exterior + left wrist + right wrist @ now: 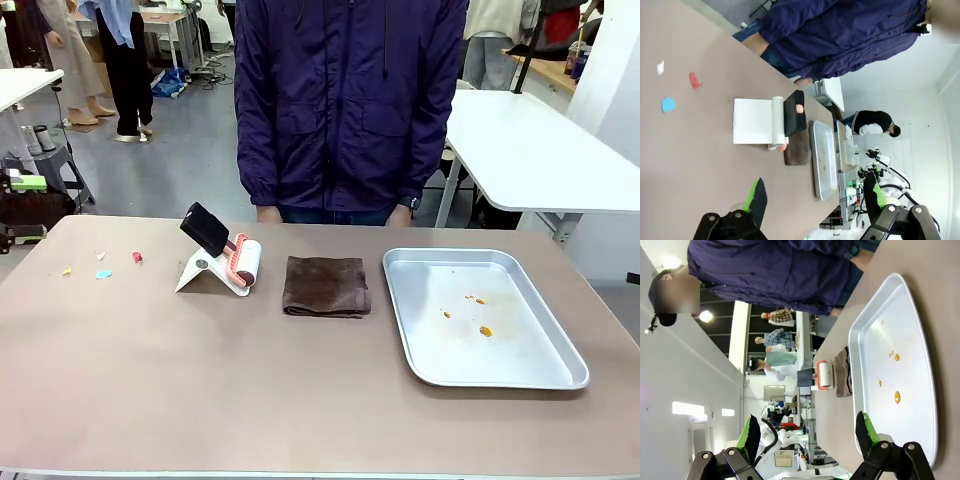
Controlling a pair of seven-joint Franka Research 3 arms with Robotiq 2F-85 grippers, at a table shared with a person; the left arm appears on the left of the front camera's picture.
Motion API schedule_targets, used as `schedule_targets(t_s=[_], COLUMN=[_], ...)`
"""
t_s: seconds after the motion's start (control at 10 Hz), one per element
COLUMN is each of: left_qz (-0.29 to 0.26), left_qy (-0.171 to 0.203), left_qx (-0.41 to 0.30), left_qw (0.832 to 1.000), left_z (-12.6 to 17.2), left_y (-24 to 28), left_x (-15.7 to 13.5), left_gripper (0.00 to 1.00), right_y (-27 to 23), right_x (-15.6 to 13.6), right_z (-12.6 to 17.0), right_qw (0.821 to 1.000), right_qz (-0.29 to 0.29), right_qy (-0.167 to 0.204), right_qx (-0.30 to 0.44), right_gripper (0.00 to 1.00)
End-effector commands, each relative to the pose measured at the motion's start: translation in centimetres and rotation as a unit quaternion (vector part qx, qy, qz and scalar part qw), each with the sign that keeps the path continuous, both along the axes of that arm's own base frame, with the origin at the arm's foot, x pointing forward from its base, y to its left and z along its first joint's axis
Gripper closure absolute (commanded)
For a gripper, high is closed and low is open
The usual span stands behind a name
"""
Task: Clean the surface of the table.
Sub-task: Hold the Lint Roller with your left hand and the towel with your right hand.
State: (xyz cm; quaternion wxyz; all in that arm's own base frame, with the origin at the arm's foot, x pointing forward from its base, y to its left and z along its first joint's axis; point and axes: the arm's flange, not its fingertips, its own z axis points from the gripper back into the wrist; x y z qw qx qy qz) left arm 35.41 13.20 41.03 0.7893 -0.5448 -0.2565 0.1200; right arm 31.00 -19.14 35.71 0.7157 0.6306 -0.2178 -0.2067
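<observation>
Judging by how things lie, cleaning has not begun: this is the step of choosing and fetching a tool. The table spans the whole front view, beige-brown, with the person standing at its far edge, hands just showing above it. Dirt on its surface is a small cluster of scraps (yellow, white, blue, red) near the far left corner, well apart from everything else. Just right of them a lint roller rests on a white stand, its black handle tilted up and toward the left. A folded brown cloth lies near the middle, apart from the roller. The metal tray sits on the right with a few orange specks inside it, so those are not on the tabletop. The left gripper hangs above the table with its jaws spread wide and nothing between them; the right gripper is likewise wide open and empty, looking over the tray. Next move, as I read it: the left arm is the nearer one to the scraps; it must descend on the roller's handle, align its fingers across the tilted grip, and close firmly before lifting it off the stand.
</observation>
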Motion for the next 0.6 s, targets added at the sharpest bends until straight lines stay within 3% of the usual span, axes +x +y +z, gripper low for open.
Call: schedule_targets(t_s=[0.0, 0.5], left_qz=[-0.011, -0.011], left_qy=[-0.007, -0.007], left_qx=[0.002, 0.002], left_qw=[1.000, 1.000], left_z=[0.03, 0.03], left_y=[0.57, 0.57], left_x=[-0.51, -0.51], left_gripper=[0.00, 0.00], right_y=[-0.05, -0.05], right_x=[-0.09, -0.09], right_z=[0.63, 0.63], right_qw=[1.000, 1.000], right_qz=[0.000, 0.000], right_qy=[-0.008, -0.008], right_qx=[0.005, 0.005], right_gripper=[0.00, 0.00])
